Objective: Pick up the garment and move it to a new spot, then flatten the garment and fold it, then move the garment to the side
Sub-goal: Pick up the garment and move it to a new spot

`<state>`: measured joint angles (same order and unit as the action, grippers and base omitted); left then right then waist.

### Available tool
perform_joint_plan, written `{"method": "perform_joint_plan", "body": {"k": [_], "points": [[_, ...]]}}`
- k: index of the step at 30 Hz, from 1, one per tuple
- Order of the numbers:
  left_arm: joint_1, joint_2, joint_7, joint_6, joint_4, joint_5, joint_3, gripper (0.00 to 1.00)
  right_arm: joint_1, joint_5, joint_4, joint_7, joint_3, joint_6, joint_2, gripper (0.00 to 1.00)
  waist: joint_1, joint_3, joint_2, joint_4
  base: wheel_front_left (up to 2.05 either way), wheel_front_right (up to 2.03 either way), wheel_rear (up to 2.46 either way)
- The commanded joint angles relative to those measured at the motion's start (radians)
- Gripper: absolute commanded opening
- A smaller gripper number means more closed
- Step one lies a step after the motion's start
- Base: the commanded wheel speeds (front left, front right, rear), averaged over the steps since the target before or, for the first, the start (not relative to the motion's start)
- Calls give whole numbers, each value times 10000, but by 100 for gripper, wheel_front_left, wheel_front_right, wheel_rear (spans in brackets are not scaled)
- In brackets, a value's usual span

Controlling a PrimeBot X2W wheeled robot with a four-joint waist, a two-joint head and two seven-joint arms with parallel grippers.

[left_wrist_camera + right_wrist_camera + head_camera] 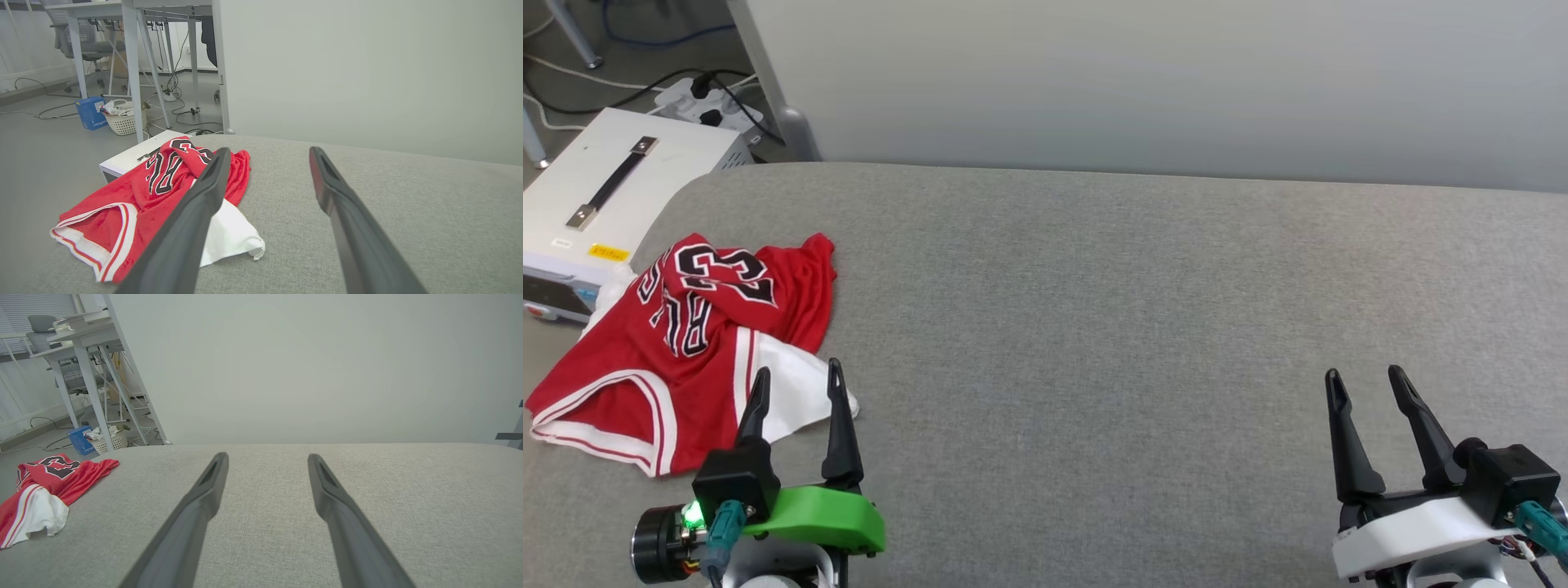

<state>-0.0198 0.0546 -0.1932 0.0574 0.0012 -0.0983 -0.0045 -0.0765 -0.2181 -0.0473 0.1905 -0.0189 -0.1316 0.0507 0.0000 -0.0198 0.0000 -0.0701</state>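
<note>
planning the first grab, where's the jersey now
The red jersey lies crumpled at the left edge of the grey surface in the head view, ahead of the left gripper, beside a white box.

Place: we see an office-like lab.
Evidence: white steel-legged desks [130, 61], grey swivel office chair [88, 45], loose black floor cables [182, 111].

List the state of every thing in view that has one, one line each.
Garment: crumpled in a heap, not folded, at the left end of the grey surface.
Left gripper: open, holding nothing, at the garment's near edge.
Right gripper: open, holding nothing, over bare surface far from the garment.
White box: on the floor, handle lying flat.
</note>
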Motion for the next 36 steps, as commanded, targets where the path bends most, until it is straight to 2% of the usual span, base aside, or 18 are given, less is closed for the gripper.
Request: {"method": "perform_joint_plan", "body": {"k": [1,19,28,32,36], "points": [[-13,-33,-89,51,17,-71,73,100,-75,50,-77,123,-74,7,-3,100,0,-125,0,-349,0,0,0],[65,-39,-465,153,117,-769,574,100,41,453,-255,494,-502,9,15,100,0,-562,0,-2603,0,0,0],[91,-43,-652,14,327,-1002,818,100,-27,391,-264,680,-589,9,21,100,0,-587,0,-3335,0,0,0],[246,-43,-686,-240,411,-1003,1026,100,-20,364,-261,713,-634,9,46,100,0,-624,0,-3393,0,0,0],[808,4,-686,-839,551,-819,1361,100,103,368,-282,713,-693,9,143,100,0,-805,0,-3237,0,0,0]]}}
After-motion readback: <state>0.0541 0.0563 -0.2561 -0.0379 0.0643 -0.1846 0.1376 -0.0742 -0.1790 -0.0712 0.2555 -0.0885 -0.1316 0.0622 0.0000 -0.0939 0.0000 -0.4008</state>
